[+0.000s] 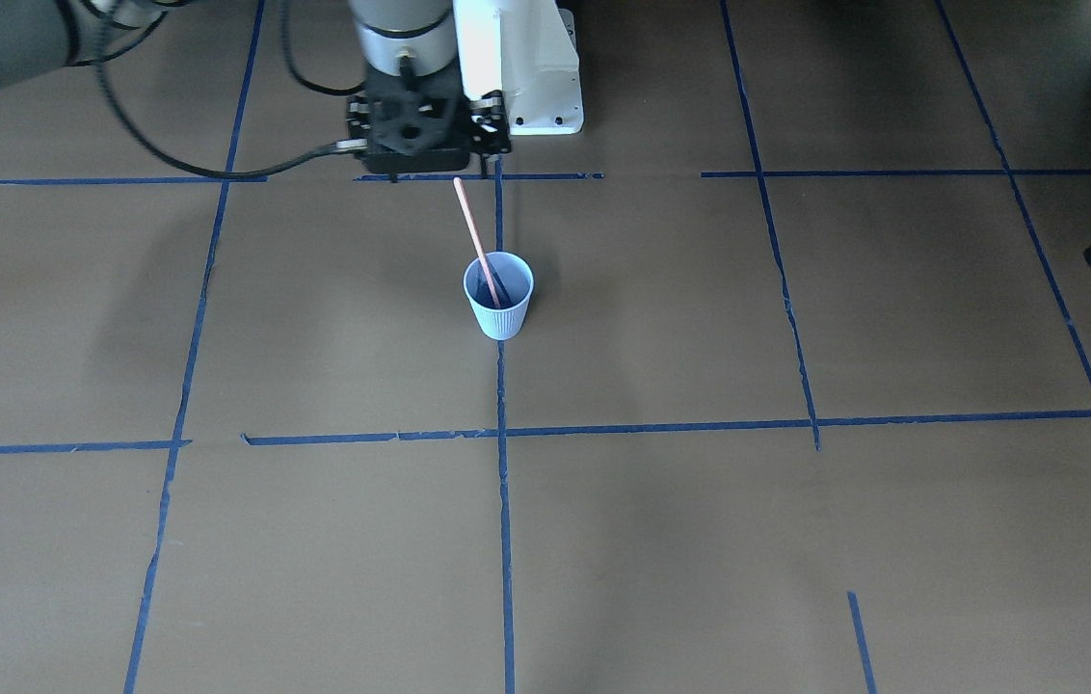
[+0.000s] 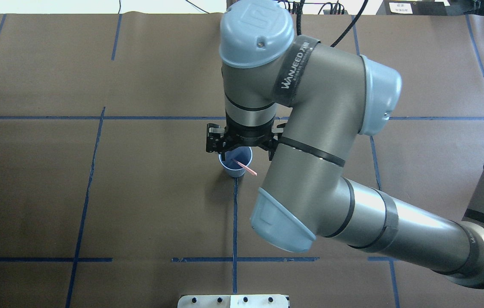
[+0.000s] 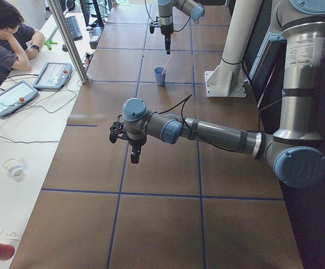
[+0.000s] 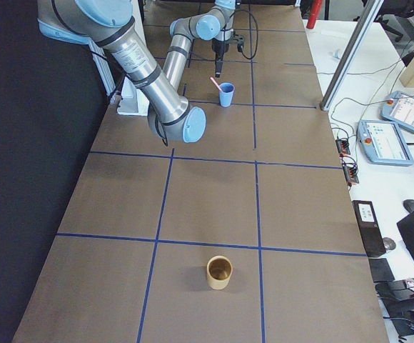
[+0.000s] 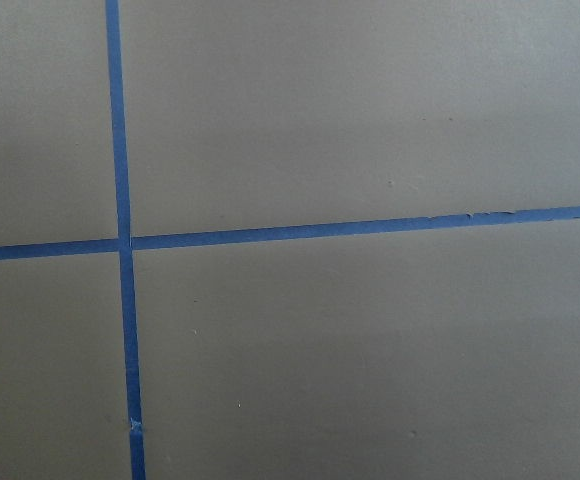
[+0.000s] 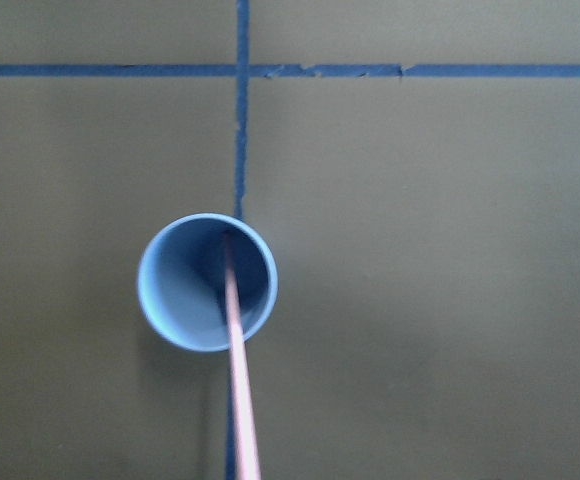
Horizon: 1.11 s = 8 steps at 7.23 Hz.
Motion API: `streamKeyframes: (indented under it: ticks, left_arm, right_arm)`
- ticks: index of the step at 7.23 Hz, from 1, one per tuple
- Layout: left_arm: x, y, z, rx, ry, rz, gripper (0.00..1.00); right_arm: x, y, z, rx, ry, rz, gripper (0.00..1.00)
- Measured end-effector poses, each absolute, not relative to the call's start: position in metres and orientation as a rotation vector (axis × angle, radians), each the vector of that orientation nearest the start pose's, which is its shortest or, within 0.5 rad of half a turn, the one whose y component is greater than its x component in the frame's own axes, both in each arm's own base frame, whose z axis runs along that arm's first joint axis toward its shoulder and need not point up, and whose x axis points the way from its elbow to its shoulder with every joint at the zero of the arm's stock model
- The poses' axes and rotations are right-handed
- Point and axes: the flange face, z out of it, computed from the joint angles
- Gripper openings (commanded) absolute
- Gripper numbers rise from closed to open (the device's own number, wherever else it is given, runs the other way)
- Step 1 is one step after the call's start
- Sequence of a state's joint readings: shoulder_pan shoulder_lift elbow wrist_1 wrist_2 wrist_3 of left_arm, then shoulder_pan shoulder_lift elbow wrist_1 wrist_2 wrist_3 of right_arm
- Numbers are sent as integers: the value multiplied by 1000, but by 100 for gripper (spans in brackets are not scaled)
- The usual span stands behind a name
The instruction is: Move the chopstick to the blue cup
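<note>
Gripper on right arm [image 4: 218, 71] points down over blue cup [image 1: 498, 306] — chopstick [image 1: 474, 236] inside.

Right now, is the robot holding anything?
Nothing, it seems. The chopstick leans in the blue cup, its top free of the right end effector above. The left end effector is empty too.

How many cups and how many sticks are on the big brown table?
Cups: 2 (the blue cup and a tan cup)
Chopsticks: 1 (the chopstick, leaning in the blue cup)
Total: 3
</note>
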State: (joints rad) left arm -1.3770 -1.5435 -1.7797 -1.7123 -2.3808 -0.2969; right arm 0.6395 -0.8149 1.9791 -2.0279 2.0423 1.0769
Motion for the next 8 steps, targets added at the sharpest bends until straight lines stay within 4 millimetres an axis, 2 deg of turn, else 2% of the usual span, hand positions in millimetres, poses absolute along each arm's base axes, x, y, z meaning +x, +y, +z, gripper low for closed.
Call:
streamKeyframes:
  ticks: [1,4,5,6,8]
  left_arm:
    - [33,-490,555,94,851,32,100]
    - [31,-483,564,82,848,32,100]
    - [28,-481,570,83,845,42,100]
    - [19,-479,580,85,840,55,100]
    - [-12,-471,616,92,824,79,100]
  right_arm:
    - [-375,-425,150,38,-840,-22,100]
    - [-289,-461,254,95,-741,-25,100]
    - [-248,-475,292,110,-698,-58,100]
    - [-208,-484,328,117,-678,-90,100]
    - [-132,-498,407,134,-723,-141,100]
